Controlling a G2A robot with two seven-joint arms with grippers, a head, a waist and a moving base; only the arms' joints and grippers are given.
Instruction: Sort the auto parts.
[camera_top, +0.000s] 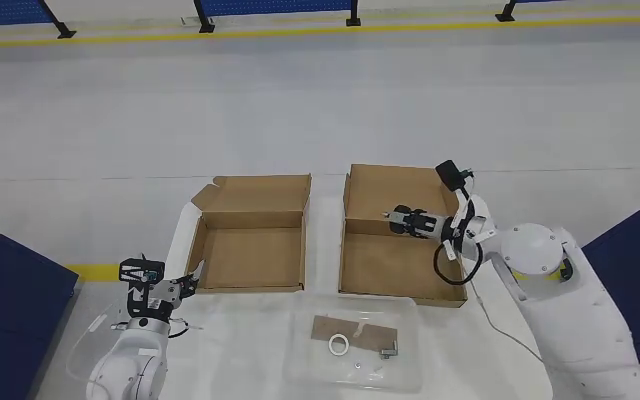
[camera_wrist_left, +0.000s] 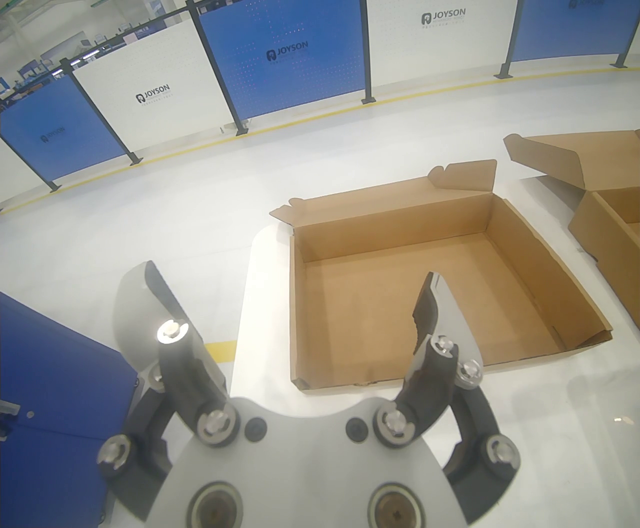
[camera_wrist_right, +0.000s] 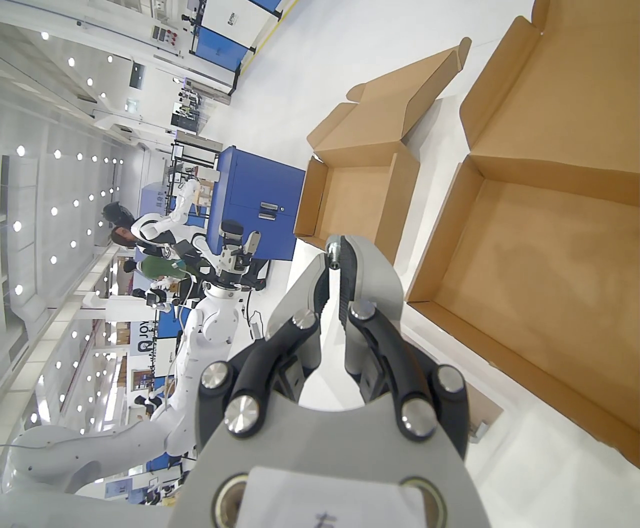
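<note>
The right tool (camera_wrist_right: 334, 262) was clamped on a small threaded screw (camera_wrist_right: 333, 251), its fingers drawn almost together with the screw pinched at their tips. In the top view this tool (camera_top: 394, 217) hung over the far part of the right cardboard box (camera_top: 385, 268), which lay open with its lid folded back. The left cardboard box (camera_top: 250, 258) sat just beside it on the white bench (camera_top: 240, 320), also open, and its floor (camera_wrist_left: 400, 300) was bare. The left tool (camera_top: 185, 283) was near that box's front left corner, and in its wrist view the left tool (camera_wrist_left: 290, 280) had its fingers spread wide apart and held nothing. In front of the two boxes, a clear plastic tray (camera_top: 408, 372) rested on the bench. It held a flat piece of cardboard (camera_top: 352, 328), a white ring (camera_top: 339, 346) and a small metal part (camera_top: 387, 350), the ring and the part lying near each other but apart.
</note>
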